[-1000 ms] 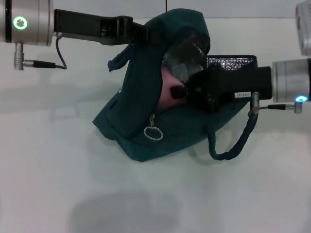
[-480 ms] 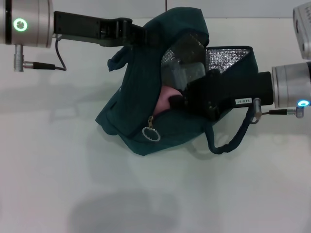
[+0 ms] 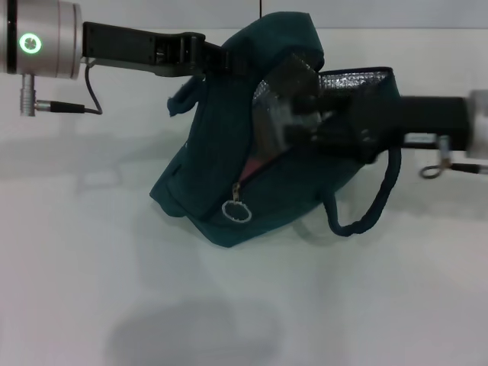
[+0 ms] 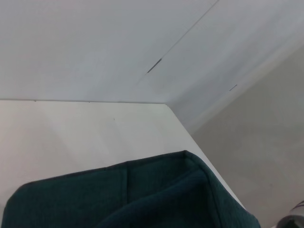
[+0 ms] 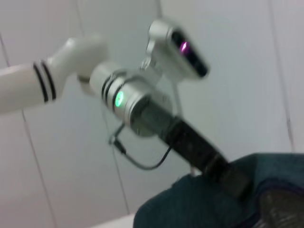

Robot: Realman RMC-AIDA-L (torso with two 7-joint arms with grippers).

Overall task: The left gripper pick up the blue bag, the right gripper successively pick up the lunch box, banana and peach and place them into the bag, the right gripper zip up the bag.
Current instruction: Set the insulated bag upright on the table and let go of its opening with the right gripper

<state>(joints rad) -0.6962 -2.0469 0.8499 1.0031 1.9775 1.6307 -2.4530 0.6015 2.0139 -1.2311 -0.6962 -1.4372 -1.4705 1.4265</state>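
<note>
L gripper [image 3: 217,61] is clamping blue bag [image 3: 221,175] rim; R gripper [image 3: 316,126] is inside, fingers opening; advise slow exit, w/o snagging lining

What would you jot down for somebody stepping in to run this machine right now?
Left gripper: clamped on the top of the blue bag, holding it up on the table.
Right gripper: at the bag's open mouth by the silver lining; its jaws are opening.
Done: something pink shows inside the bag. No lunch box, banana or peach lies outside it.
Left: confirm everything is inside, then close the zip using the ring pull.
</note>
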